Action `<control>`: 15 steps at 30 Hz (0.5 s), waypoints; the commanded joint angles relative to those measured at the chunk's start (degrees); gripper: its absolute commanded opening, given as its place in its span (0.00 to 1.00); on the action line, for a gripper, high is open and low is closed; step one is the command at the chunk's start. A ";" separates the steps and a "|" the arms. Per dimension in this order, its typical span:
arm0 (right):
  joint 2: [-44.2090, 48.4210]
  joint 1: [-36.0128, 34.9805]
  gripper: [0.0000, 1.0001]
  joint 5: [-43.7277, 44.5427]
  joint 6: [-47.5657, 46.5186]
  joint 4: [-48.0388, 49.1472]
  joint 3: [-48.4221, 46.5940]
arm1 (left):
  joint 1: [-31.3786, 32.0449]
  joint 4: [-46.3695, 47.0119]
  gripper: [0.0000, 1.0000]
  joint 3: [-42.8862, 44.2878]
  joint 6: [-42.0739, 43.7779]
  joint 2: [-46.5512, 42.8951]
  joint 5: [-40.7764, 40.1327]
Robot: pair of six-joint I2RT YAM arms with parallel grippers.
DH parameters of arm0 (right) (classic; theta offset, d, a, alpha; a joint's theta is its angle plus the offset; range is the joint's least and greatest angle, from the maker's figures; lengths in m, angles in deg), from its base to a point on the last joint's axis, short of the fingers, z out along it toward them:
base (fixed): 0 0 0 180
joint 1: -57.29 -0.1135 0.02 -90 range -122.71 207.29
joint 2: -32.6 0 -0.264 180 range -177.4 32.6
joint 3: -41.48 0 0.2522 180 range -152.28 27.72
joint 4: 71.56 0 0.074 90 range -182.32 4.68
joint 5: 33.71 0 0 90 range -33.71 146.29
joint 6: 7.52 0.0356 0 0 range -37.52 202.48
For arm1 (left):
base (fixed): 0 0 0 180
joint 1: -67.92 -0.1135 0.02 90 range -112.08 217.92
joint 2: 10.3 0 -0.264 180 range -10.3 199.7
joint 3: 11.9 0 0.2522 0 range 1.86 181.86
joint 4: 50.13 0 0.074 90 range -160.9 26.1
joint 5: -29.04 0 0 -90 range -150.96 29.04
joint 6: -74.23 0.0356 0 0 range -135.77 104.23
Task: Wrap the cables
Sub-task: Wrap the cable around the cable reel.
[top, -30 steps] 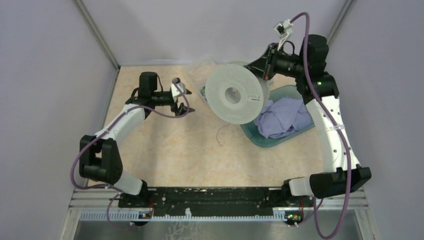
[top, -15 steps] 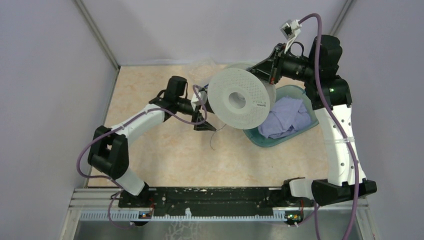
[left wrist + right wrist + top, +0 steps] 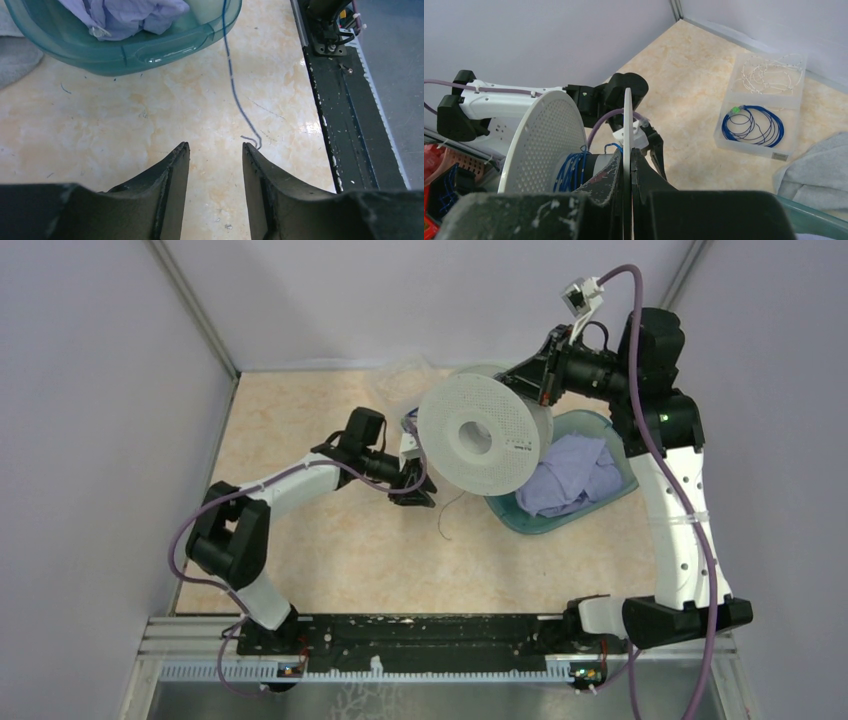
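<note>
My right gripper (image 3: 628, 157) is shut on the rim of one flange of a pale grey perforated spool (image 3: 478, 435) and holds it up in the air, tilted, over the table's back right. Turns of wire (image 3: 569, 170) sit on its hub. The thin dark grey cable (image 3: 443, 520) hangs from the spool, and its loose end dangles above the table. In the left wrist view the cable (image 3: 235, 95) runs down to just past my left gripper's right fingertip (image 3: 248, 150). My left gripper (image 3: 215, 146) is open and empty, low over the table beside the spool (image 3: 541, 145).
A teal basin (image 3: 510, 512) with a lilac cloth (image 3: 570, 475) stands right of the spool. A clear box (image 3: 749, 150) holds a blue wire coil and white wire. A grey cloth (image 3: 814, 172) lies by it. The black base rail (image 3: 350, 125) runs along the near edge.
My left arm has swung right and reached in under the spool, beside the hanging cable. My right arm has shifted the spool slightly up and to the right.
</note>
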 commanded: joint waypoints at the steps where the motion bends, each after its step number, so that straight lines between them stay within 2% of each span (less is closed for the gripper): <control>1: 0.63 -0.08 0.00 -0.25 0.77 3.05 -3.84 | 1.17 -0.95 0.48 0.27 1.09 2.39 -0.11; 8: 0.64 -0.12 0.00 0.81 -0.09 2.62 -3.74 | 1.51 4.31 0.57 -2.83 -3.55 3.84 7.86; 15: 0.62 -0.06 0.00 1.29 -0.92 2.65 -2.74 | 1.20 0.09 0.61 -2.72 0.34 2.80 5.96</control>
